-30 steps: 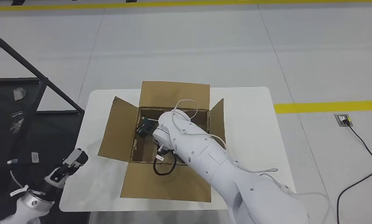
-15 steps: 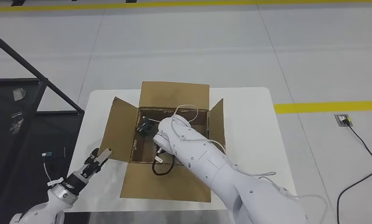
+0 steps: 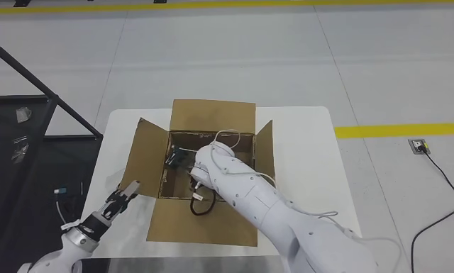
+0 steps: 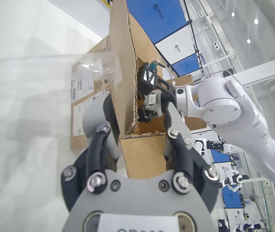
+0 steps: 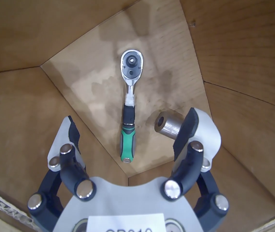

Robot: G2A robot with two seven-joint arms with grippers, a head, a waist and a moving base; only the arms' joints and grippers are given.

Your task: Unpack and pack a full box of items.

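The right gripper (image 5: 131, 124) hangs wide open and empty inside the cardboard box (image 3: 213, 115), poised over a ratchet (image 5: 129, 102) and metal sleeve (image 5: 167, 125) on its floor, while the left gripper (image 4: 138, 108), likewise open, straddles the left flap (image 4: 121, 61) at its near corner, perhaps to steady it

Open cardboard box (image 3: 202, 227) on white tabletop (image 3: 301, 166), all four flaps out. Right arm (image 3: 241, 191) over the box, its end down inside. Left tool (image 3: 126, 196) just beside box's left flap, fingers apart.
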